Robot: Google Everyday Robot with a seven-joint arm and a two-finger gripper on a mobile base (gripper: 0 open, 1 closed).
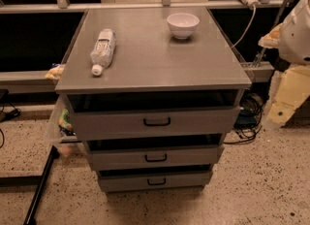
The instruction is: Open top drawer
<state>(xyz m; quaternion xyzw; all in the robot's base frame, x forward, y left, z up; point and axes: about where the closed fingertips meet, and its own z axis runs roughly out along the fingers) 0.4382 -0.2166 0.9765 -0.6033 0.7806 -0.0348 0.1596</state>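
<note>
The top drawer (193, 122) is the widest grey front, just under the grey cabinet top (155, 59). Its small black loop handle (157, 121) sits at its centre. A dark gap shows between the drawer front and the cabinet top. My gripper (286, 98) is the pale yellow part at the right edge of the view, below the white arm shell (296, 30). It hangs to the right of the cabinet, above the height of the top drawer and well away from the handle.
A plastic bottle (103, 49) lies on the cabinet top, with a white bowl (183, 24) behind it. The mid drawer (193, 157) and lowest drawer (189, 180) sit below. Cables (249, 117) lie at the right, and a black pole (41, 185) and a bag (60, 122) at the left.
</note>
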